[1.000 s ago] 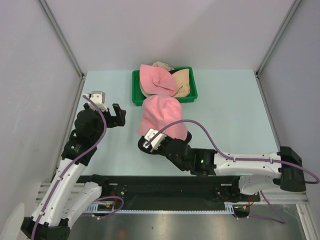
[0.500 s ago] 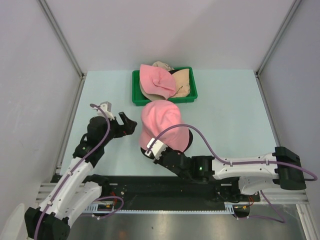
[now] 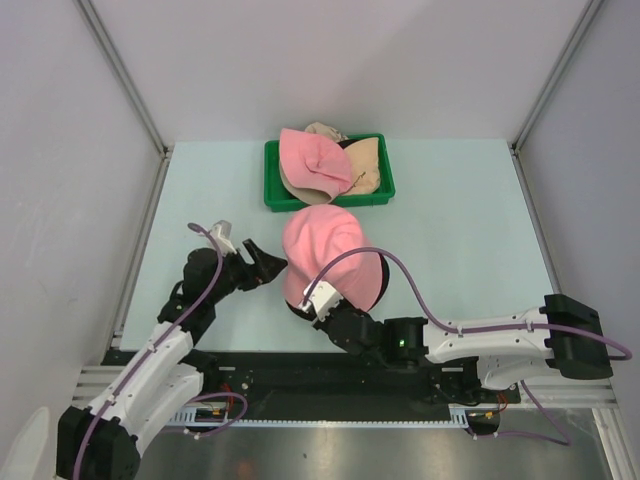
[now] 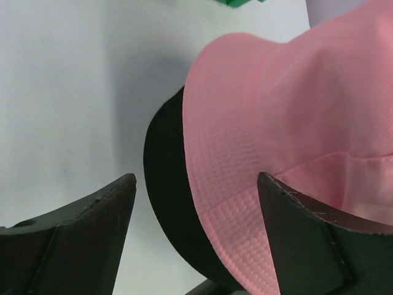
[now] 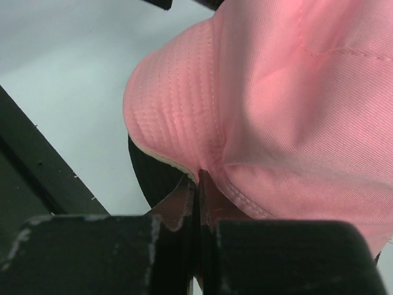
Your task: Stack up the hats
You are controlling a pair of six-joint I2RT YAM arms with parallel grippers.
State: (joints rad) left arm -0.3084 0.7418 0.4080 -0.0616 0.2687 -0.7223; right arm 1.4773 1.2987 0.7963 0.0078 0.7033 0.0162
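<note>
Pink hat (image 3: 322, 245) sits over black hat (image 4: 164, 184) on desk (image 3: 460, 220), near green tray (image 3: 272, 200). Right pincer (image 5: 198, 182) pinches its brim tight; left pincer (image 4: 195, 184) gapes wide beside the pair. Best practice: draw brim down evenly, left side bracing, so crowns nest without dragging.

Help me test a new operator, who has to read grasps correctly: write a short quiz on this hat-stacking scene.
1. True or false: the right end effector is shut on the brim of the pink fabric bucket hat at the table's centre.
2. What lies directly under that pink hat? A) a black fabric bucket hat B) a beige fabric bucket hat C) a green plastic tray
3. Fill in: the left end effector, beside the hats' edge, is ____ (open or shut).

Key: 1 true; 2 A; 3 open.
</note>
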